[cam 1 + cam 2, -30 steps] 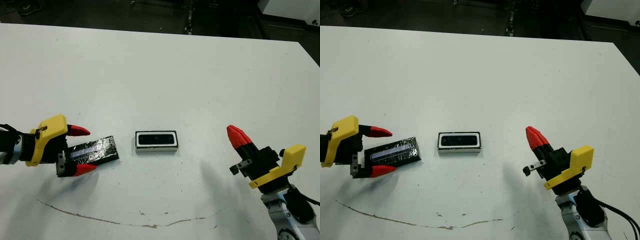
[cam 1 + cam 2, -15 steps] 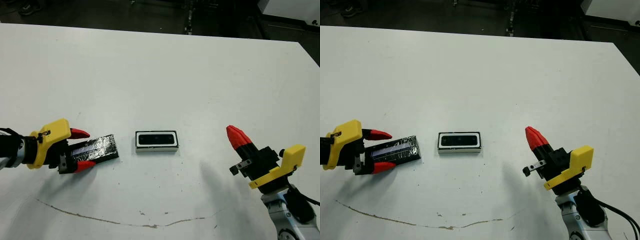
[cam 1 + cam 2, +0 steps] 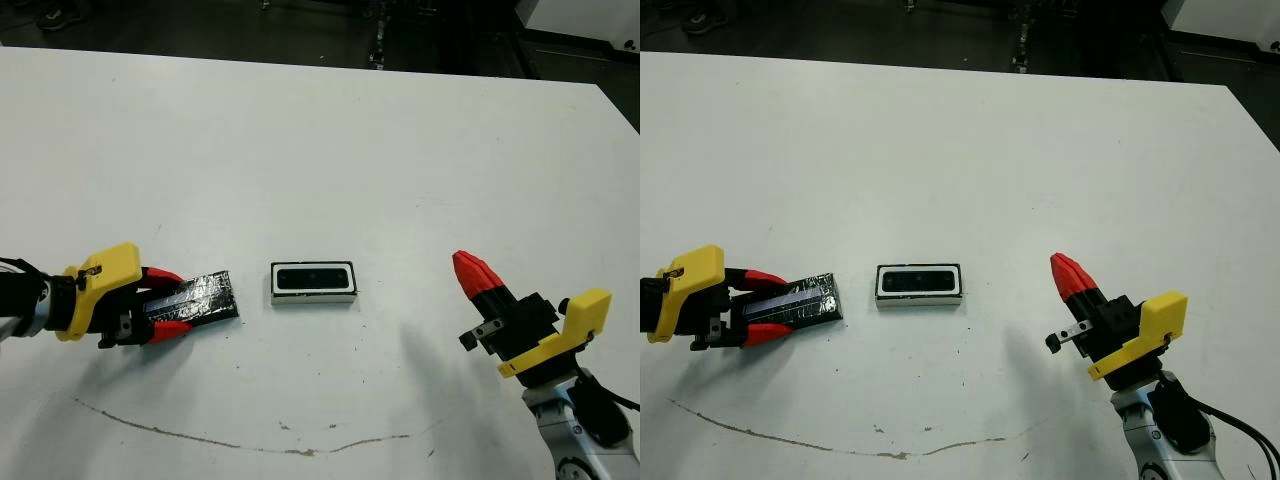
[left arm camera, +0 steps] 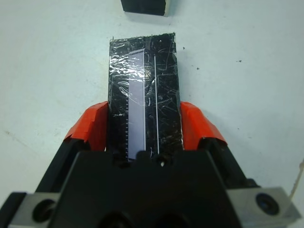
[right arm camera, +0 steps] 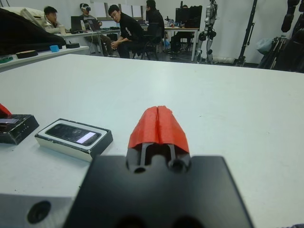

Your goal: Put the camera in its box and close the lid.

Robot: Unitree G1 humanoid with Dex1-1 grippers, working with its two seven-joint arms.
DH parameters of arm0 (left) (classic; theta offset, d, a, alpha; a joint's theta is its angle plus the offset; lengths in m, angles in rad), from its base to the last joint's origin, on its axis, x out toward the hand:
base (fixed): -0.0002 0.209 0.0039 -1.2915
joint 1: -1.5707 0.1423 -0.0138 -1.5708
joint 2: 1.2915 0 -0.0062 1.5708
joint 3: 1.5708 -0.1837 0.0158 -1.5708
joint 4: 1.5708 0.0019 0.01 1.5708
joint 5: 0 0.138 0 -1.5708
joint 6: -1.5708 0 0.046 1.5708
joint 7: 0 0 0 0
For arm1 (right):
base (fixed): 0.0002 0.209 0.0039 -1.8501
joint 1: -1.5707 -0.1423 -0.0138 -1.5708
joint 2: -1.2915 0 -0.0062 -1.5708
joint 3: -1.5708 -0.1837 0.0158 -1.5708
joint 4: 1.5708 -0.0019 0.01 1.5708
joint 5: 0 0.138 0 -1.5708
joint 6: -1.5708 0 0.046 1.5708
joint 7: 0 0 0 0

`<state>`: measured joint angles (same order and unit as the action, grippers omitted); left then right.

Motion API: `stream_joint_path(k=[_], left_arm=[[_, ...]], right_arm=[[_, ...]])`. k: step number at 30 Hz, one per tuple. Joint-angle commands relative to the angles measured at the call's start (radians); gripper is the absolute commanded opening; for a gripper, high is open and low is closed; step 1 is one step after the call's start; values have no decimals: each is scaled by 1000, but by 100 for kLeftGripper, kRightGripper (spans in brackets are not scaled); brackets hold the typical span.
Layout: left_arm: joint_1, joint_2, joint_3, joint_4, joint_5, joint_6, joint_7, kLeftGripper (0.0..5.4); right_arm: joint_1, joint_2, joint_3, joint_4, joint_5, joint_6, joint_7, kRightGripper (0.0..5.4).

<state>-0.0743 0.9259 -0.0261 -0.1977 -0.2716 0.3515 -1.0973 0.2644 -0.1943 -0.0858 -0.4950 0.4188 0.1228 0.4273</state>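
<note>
Left wrist view: left gripper [image 4: 144, 130] clamps the lid's [image 4: 143, 85] long edges. Camera [image 3: 313, 279] lies inside box [image 3: 314, 296], just beside the lid. Right gripper [image 3: 474, 273], fingers together, holds nothing, with bare table [image 3: 320, 150] around.

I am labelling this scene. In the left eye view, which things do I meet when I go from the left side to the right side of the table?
left gripper → lid, held between its fingers → box with the camera inside → right gripper
</note>
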Motion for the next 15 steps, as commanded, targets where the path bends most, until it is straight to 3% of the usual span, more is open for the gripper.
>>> stream_joint_path(k=[1,9,15], left_arm=[[25,-22,11,2,-3,4,24,316],[31,-131,113,-75,-93,180,218,316],[-54,-131,82,-72,-119,226,209,316]], right_arm=[[8,-13,-3,3,-5,-8,0,0],[-2,-10,1,11,-2,-5,1,0],[0,-12,9,3,-8,6,-7,0]])
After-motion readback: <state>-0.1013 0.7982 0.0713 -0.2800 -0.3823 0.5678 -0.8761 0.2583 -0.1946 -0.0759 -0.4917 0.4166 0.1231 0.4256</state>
